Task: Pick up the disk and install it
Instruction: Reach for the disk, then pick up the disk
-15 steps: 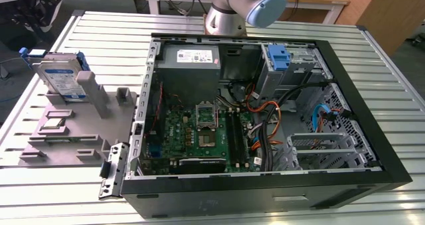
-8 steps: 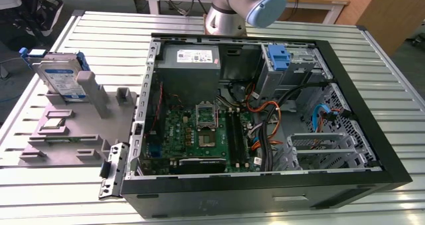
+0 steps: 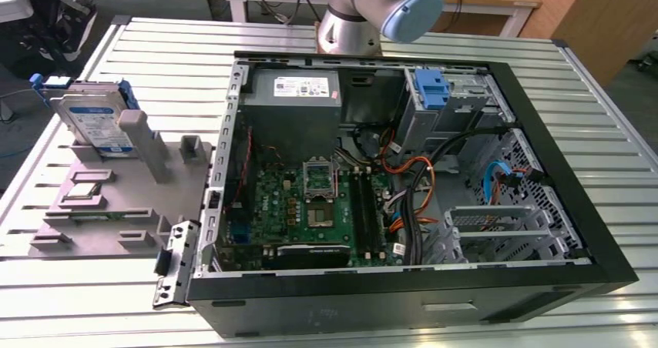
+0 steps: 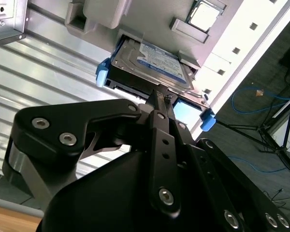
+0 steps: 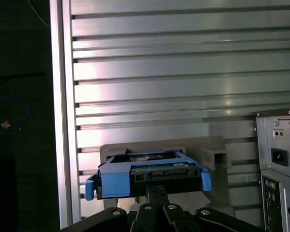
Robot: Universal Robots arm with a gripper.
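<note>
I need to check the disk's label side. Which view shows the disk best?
The second wrist view: the disk shows its labelled face and blue frame. The first wrist view shows it edge-on; the exterior view shows it standing in the grey holder.

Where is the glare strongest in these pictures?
First wrist view: bright reflections streak the ribbed table. Second wrist view: the strip near the disk is washed out white. Exterior view: even light, with shadow inside the computer case.

We see the disk, silver with a white-and-blue label and a blue frame, standing on edge in a grey holder, straight ahead of our gripper.
</note>
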